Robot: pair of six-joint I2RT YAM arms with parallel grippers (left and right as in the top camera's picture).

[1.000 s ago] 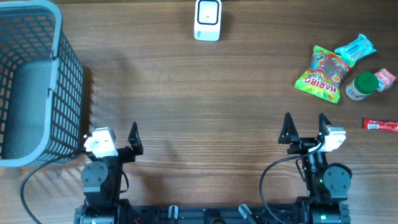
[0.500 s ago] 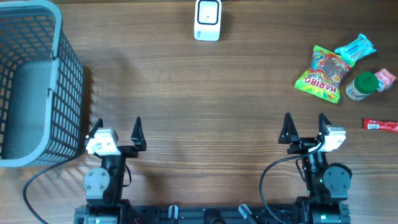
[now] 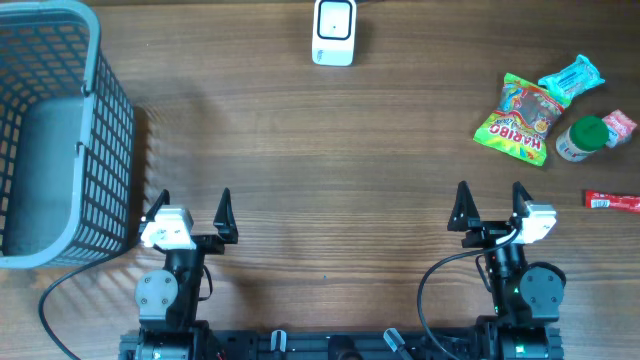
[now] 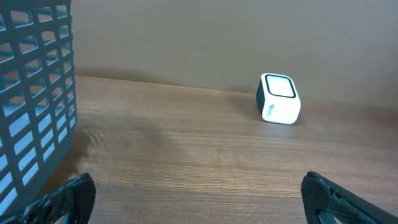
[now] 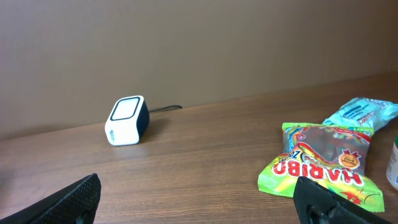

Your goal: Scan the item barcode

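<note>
Overhead: left gripper [image 3: 190, 202] and right gripper [image 3: 488, 195] stand wide, empty; Haribo bag [image 3: 519, 117] lies far right, scanner [image 3: 334, 31] top centre.

Right wrist: approach the bag squarely (the nearest item), gripping an edge, barcode unobstructed.

Left wrist: basket [image 4: 34, 93] alongside.

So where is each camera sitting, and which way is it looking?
Overhead: above the table, looking straight down; shows both arms, left gripper and right gripper, both open.
Left wrist: low on the left arm, facing the far wall; basket, scanner, own fingertips.
Right wrist: low on the right arm, facing the same way; Haribo bag, own fingertips.
Shared: all three see the scanner.
</note>
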